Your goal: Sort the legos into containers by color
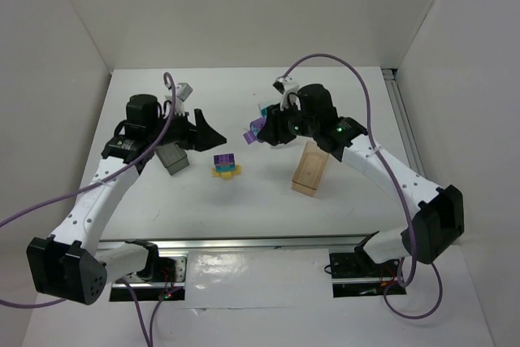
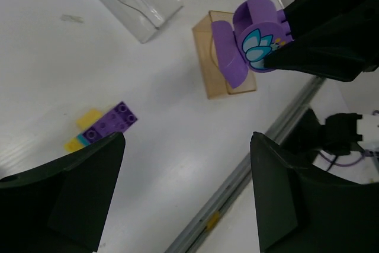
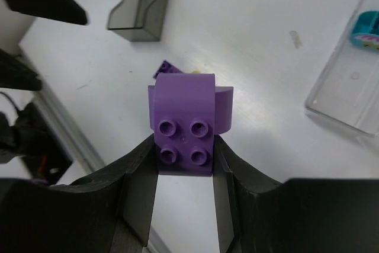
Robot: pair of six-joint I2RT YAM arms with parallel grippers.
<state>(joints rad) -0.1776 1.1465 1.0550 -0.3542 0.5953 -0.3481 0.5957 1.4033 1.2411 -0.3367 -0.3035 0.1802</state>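
The right gripper (image 3: 185,173) pinches a purple brick (image 3: 185,117) by its two flat side walls. It probably grips there because those faces are parallel and give the pads a firm hold, while the rounded back would slip. The brick hangs in the air above the table (image 3: 266,16), near the clear bin (image 3: 349,81), so it can travel without knocking anything over.

The clear bin already holds a teal piece (image 3: 367,28), so the purple brick likely belongs in the tan bin (image 2: 204,57) or the dark grey bin (image 3: 142,1). Which of the two cannot be told.

The left gripper (image 2: 186,194) hangs with its fingers spread and empty above the small pile of purple, yellow and teal bricks (image 2: 109,124), seemingly moving in to take the held brick from the right gripper.

The held brick's studded face points back toward the right wrist camera. Its long axis appears to run straight out from between the fingers, curved end leading.
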